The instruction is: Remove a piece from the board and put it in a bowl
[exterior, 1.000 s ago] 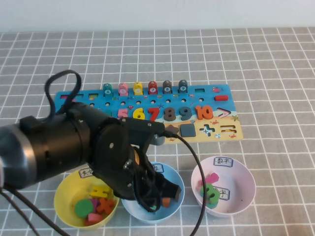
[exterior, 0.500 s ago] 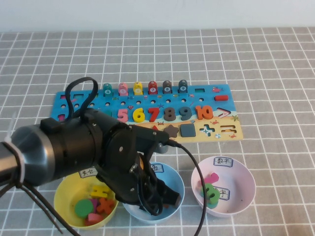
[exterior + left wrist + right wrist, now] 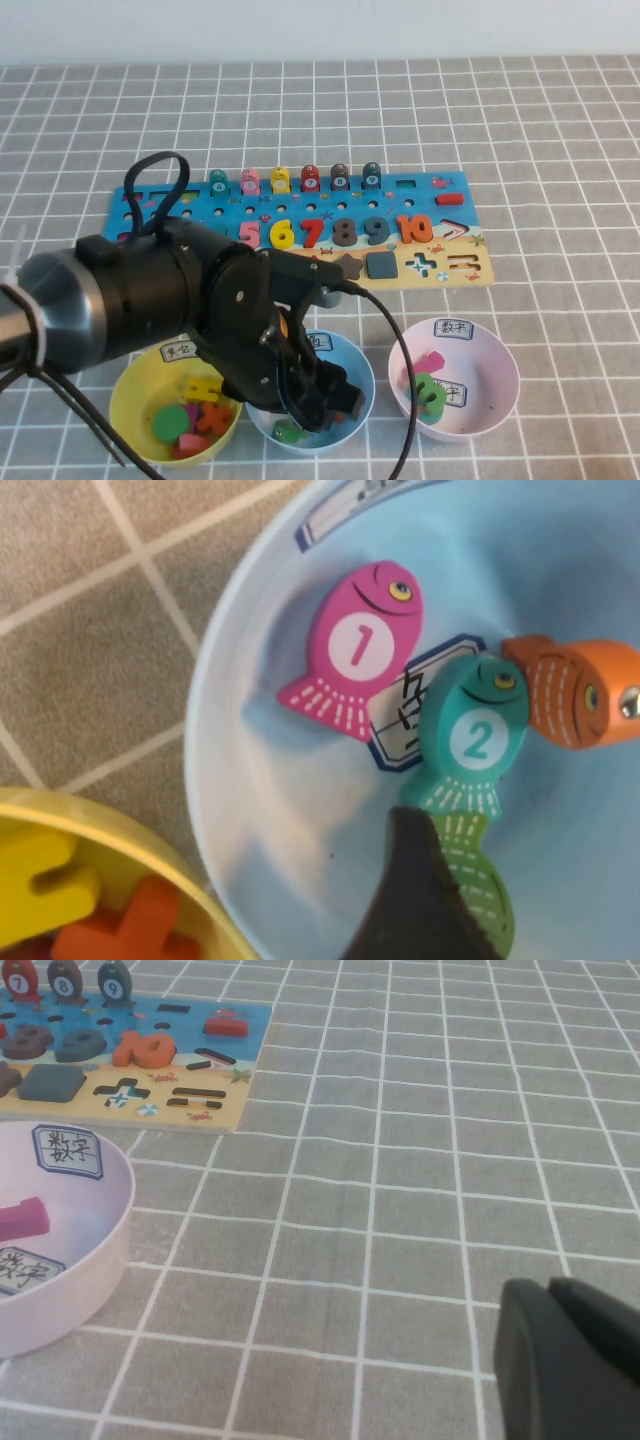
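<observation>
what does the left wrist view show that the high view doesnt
Only the left wrist view shows the pink fish, teal fish and orange fish lying in the bowl beside the piece.

Only the high view shows the board, pink bowl and left gripper over the bowl; the right gripper appears in neither.

Both share the light blue bowl, the olive-green piece and the yellow bowl.

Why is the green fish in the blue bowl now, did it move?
Yes. The green fish dropped from the left end effector into the blue bowl.
</observation>
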`<state>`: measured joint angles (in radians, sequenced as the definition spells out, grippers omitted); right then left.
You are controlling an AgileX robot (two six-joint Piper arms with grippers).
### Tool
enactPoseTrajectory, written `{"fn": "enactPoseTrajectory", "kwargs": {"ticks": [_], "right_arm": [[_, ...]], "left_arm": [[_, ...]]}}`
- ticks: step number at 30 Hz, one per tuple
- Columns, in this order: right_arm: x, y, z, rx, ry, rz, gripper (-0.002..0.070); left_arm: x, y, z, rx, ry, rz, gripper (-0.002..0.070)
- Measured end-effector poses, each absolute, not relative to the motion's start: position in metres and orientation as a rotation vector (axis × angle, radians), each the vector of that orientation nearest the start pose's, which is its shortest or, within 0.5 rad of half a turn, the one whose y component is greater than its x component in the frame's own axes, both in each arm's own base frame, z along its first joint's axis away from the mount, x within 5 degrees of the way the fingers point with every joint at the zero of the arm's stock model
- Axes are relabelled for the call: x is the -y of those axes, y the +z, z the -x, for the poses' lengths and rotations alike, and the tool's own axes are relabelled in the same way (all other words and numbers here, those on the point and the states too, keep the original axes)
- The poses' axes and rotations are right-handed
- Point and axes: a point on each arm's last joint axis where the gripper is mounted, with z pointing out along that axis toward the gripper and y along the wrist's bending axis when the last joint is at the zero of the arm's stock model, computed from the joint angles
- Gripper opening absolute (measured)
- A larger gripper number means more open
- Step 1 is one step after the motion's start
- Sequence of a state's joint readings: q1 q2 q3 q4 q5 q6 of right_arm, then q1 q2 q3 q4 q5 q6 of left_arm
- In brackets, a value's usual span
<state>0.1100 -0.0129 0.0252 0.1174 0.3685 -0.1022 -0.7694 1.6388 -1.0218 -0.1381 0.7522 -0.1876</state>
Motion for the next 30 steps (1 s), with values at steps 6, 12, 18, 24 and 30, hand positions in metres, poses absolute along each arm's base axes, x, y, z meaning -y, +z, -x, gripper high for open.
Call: {"fn": "enactPoseTrajectory", "kwargs": {"ticks": [6,12,18,24,30], "right_arm": [[-0.01,0.172,-0.052,-1.859,0.121,0.125,-0.0017],[-0.01,0.172,-0.052,-1.859,0.121,0.125,-0.0017],[-0.01,0.172,-0.052,-1.859,0.121,0.125,-0.0017],[-0.01,0.172,-0.052,-1.859,0.121,0.125,-0.0017],[-0.01,0.172,-0.052,-1.859,0.121,0.125,-0.0017]], "left_arm": [[0.218,0.227,-0.213,-2.776,-0.365,-0.713,0.0405],[0.193,0.271,-0.198,-2.553,-0.332,-0.781,0.014],[0.156,0.293,-0.177,-2.377,-0.246,-0.693,0.0011],[0.119,0.302,-0.144,-2.159,-0.338,-0.571,0.0001],[0.092,0.295,-0.11,-1.956,-0.489,-0.529,0.0]]}}
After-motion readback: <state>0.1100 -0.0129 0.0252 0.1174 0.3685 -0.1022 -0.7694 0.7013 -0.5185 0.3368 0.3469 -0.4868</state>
